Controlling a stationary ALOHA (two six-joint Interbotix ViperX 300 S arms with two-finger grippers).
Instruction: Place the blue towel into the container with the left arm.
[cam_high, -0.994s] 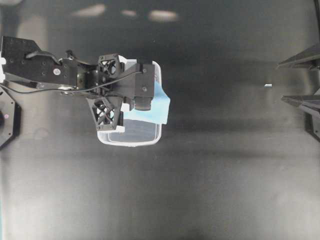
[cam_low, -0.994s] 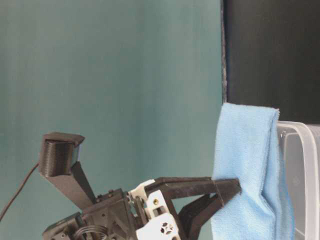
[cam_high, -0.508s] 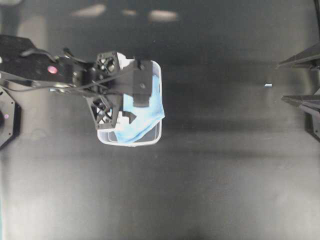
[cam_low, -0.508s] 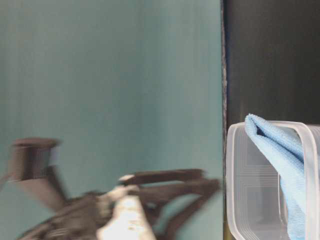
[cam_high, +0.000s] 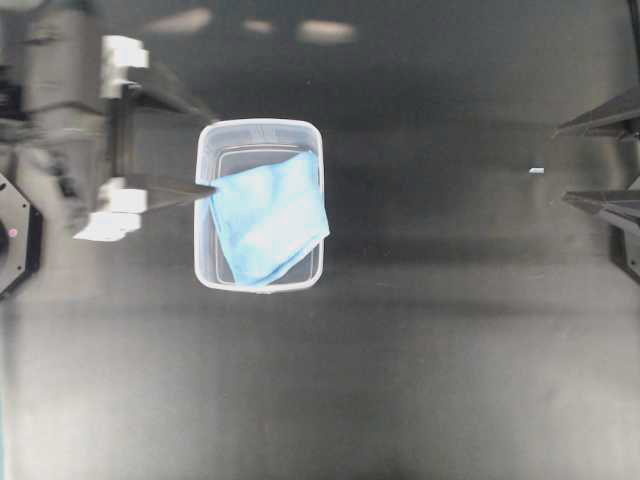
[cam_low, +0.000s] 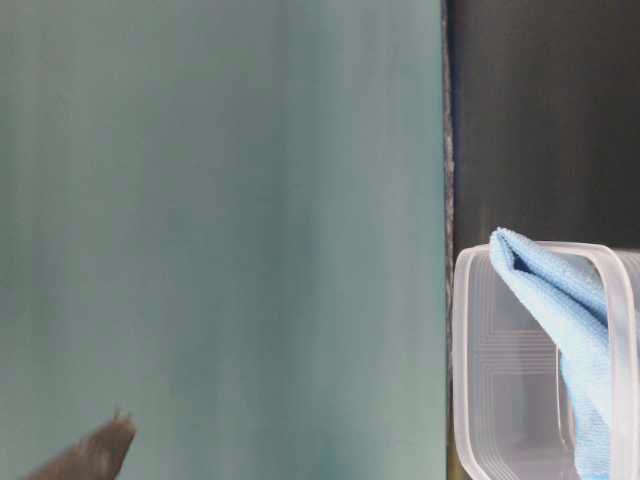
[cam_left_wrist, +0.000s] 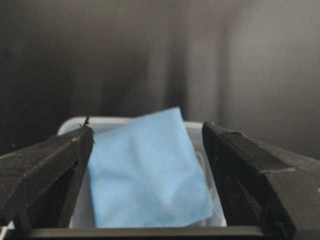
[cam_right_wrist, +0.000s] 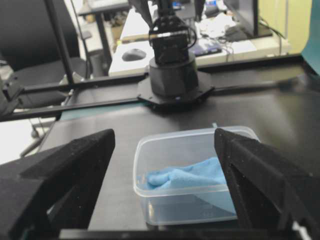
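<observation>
The blue towel (cam_high: 270, 215) lies loosely crumpled in the clear container (cam_high: 258, 126), one corner riding over its right rim. From table level the towel (cam_low: 560, 300) leans up the container (cam_low: 468, 380) wall to the rim. My left gripper (cam_high: 205, 150) is open and motion-blurred just left of the tub, holding nothing. In the left wrist view its gripper (cam_left_wrist: 147, 129) frames the towel (cam_left_wrist: 145, 170) and container (cam_left_wrist: 70, 122) from a distance. My right gripper (cam_high: 562, 162) stands open at the far right. Between the right gripper's (cam_right_wrist: 165, 132) fingers I see the container (cam_right_wrist: 150, 142) and towel (cam_right_wrist: 195, 175) well ahead.
Black tabletop all round the tub. A small pale scrap (cam_high: 536, 171) lies near the right arm. The left arm's base (cam_right_wrist: 172, 75) stands beyond the container, with desks and a chair past the table edge. A teal wall fills most of the table-level view.
The left gripper opened and let go of the towel, which dropped into the container. The left arm then pulled back leftward, off the tub. The right arm stayed still.
</observation>
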